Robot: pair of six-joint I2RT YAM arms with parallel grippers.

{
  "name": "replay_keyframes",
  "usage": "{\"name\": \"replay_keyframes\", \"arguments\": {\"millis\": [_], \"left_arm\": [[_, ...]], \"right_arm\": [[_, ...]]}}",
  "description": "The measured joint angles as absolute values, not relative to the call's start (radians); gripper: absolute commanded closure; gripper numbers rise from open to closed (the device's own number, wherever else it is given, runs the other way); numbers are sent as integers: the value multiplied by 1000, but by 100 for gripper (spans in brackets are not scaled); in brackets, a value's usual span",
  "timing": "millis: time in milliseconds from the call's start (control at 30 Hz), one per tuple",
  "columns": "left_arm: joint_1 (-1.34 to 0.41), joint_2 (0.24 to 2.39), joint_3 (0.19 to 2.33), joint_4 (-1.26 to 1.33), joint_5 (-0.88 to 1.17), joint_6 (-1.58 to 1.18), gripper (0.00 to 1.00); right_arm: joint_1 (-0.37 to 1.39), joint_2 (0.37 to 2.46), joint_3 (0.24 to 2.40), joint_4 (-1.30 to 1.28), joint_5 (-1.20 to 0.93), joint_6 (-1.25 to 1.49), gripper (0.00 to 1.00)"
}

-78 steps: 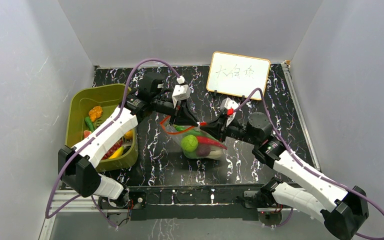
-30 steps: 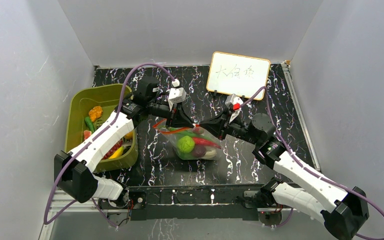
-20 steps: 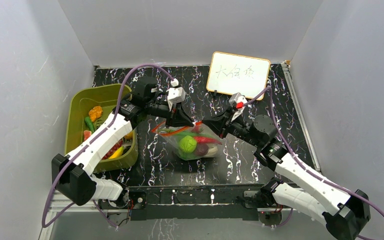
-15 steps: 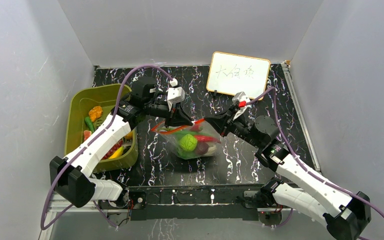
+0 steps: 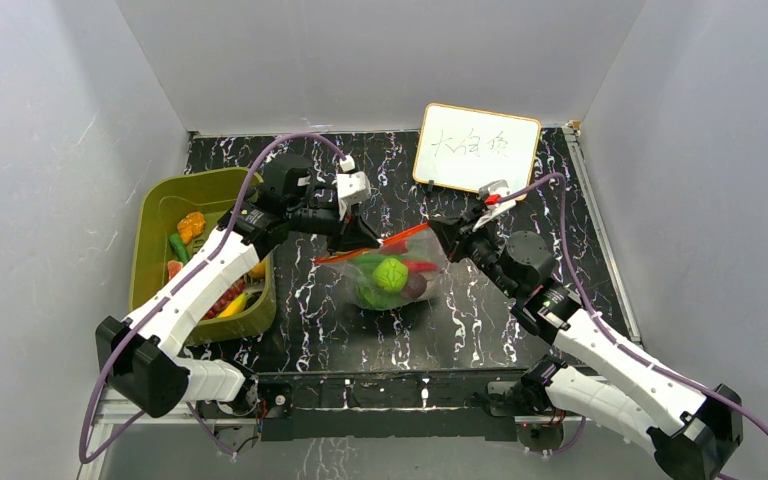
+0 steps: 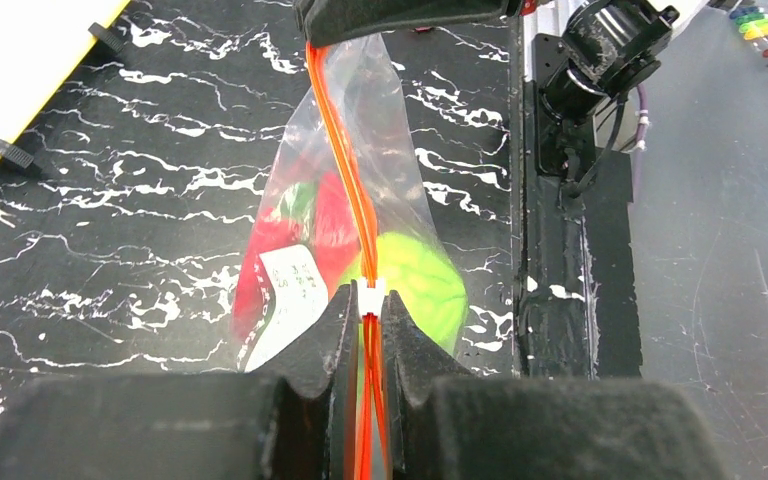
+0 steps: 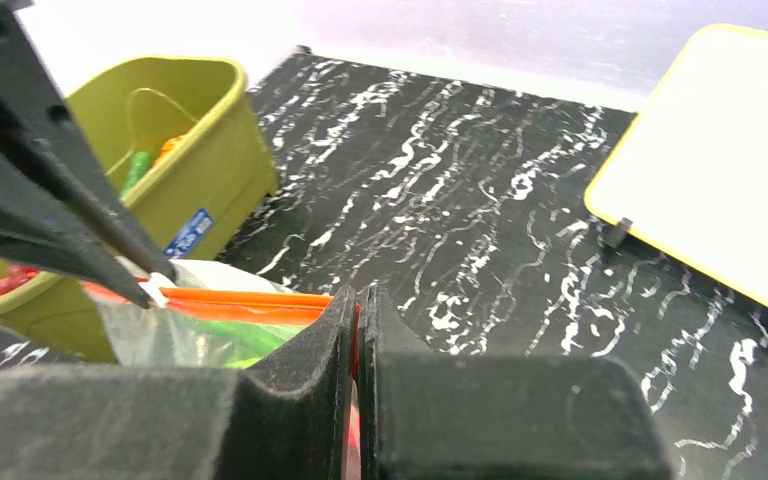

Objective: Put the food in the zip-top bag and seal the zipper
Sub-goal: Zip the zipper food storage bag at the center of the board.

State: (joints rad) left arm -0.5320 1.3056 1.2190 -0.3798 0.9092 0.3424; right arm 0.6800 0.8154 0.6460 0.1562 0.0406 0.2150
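Your left gripper (image 6: 367, 298) is pinching the zipper (image 6: 345, 150) tight at its slider, your right gripper (image 7: 356, 296) at 3 o'clock. The zip-top bag (image 5: 418, 262) is hanging between them, food (image 5: 391, 273) inside, maybe touching the table (image 5: 290, 335).

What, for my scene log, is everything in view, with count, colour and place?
zip-top bag: one, clear, held up, mid-table
zipper: one, red-orange, along the bag mouth
food in bag: several, green, red, dark purple
basket: one, olive-green, table's left
food in basket: several, orange, green, red, yellow
whiteboard: one, white, yellow-framed, table's back, right of centre
table: one, black marbled, under everything
left gripper: one, black, shut on zipper at white slider
right gripper: one, black, shut on zipper's right end
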Motion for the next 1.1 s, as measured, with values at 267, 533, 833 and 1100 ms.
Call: {"name": "replay_keyframes", "arguments": {"millis": [267,533,833,1100], "left_arm": [[-532,1282,1219,-420,851,332,100],[-532,1222,1219,-439,799,298,100],[-532,1196,1219,-474,777,288,100],[-532,1163,1209,-471,757,268,100]], "right_arm": [[678,845,687,98,160,208,100],[645,878,713,78,226,217,100],[570,879,713,77,292,245,100],[509,875,713,53,312,300,100]]}}
